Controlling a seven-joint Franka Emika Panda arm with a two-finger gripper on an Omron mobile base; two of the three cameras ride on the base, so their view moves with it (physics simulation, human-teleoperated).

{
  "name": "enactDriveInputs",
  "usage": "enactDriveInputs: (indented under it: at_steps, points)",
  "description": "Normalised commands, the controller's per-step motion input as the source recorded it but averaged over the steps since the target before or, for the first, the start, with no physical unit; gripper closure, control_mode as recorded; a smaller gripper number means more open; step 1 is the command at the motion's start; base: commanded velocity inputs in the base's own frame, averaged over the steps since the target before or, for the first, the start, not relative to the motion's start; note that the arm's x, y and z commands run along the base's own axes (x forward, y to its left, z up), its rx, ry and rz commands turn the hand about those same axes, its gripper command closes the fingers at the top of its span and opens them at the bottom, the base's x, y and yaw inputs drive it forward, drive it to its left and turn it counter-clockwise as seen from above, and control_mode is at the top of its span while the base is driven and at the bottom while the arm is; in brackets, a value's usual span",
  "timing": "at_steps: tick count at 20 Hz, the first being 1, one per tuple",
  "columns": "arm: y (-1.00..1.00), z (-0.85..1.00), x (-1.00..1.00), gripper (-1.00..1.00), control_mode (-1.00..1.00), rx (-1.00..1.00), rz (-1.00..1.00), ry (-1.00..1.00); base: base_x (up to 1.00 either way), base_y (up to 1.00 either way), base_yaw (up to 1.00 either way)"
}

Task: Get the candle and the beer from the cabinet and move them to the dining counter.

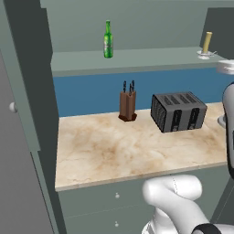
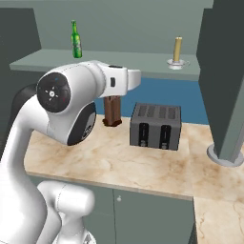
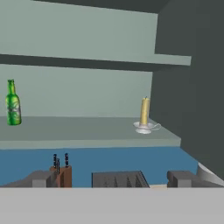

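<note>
Standing untouched in the cabinet (image 3: 87,131) are the candle (image 3: 145,114) and beer (image 3: 13,103); fingers (image 3: 116,179) are gaping fully, holding nothing.

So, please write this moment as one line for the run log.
gripper: open, holds nothing | beer: upright in cabinet, left | candle: upright in cabinet, right | both not yet picked

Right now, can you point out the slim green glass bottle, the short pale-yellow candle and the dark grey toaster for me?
slim green glass bottle (image 1: 108,43): left base view, on its label.
short pale-yellow candle (image 3: 144,112): hand view, on the wax stick.
dark grey toaster (image 2: 156,126): right base view, on its front face.
</note>
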Motion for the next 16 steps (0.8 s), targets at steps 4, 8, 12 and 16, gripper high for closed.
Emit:
enactDriveInputs:
  at_steps: [4,8,12,16]
  points:
    - [0.00,0.00,0.02,-1.00,-1.00,0.01,0.01,0.00,0.00,0.00,0.00]
    - [0.00,0.00,0.11,-1.00,-1.00,0.00,0.00,0.00,0.00,0.00,0.00]
    - [0.01,0.00,0.26,-1.00,-1.00,0.00,0.00,0.00,0.00,0.00,0.00]
    - [-0.02,0.00,0.25,-1.00,-1.00,0.00,0.00,0.00,0.00,0.00,0.00]
